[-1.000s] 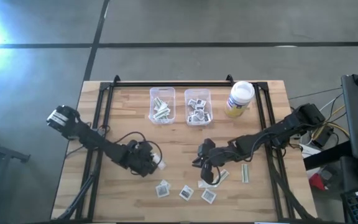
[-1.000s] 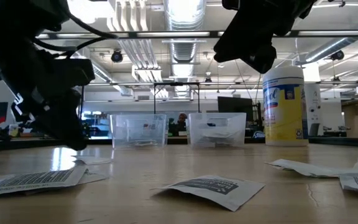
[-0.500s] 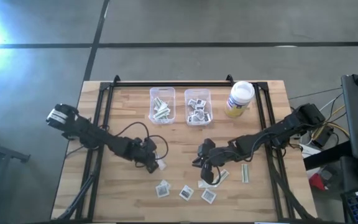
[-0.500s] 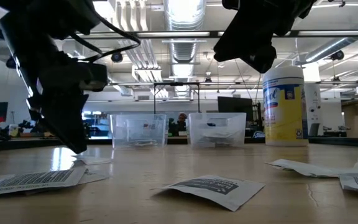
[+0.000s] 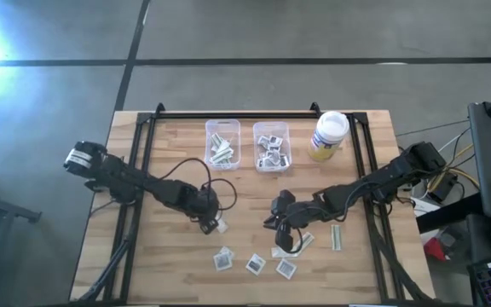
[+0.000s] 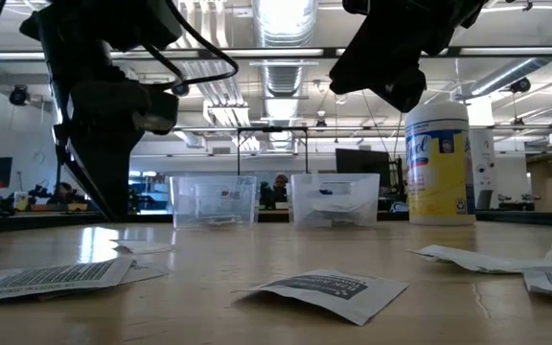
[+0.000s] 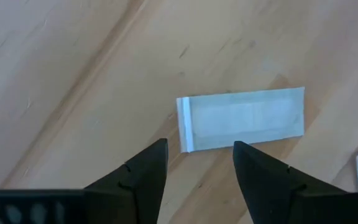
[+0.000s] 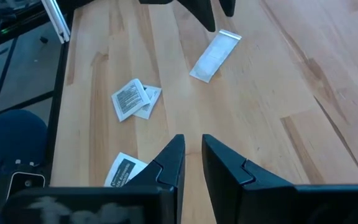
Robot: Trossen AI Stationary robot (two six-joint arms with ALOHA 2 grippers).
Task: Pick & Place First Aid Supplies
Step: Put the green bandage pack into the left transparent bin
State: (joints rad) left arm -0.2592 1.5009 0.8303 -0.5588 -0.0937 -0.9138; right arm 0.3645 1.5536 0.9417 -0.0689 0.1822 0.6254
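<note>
wooden table (image 5: 177, 162), two clear bins (image 5: 222, 143) (image 5: 271, 146), white-lidded yellow jar (image 5: 328, 136)

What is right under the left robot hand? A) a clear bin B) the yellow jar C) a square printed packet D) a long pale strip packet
D: the left gripper stands open over a long pale strip packet lying flat on the wooden table.

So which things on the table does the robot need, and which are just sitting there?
Needed:
- long pale strip packet under the open left gripper
- square printed packets
- two clear bins, already holding packets

Just sitting there:
- yellowish jar with white lid
</note>
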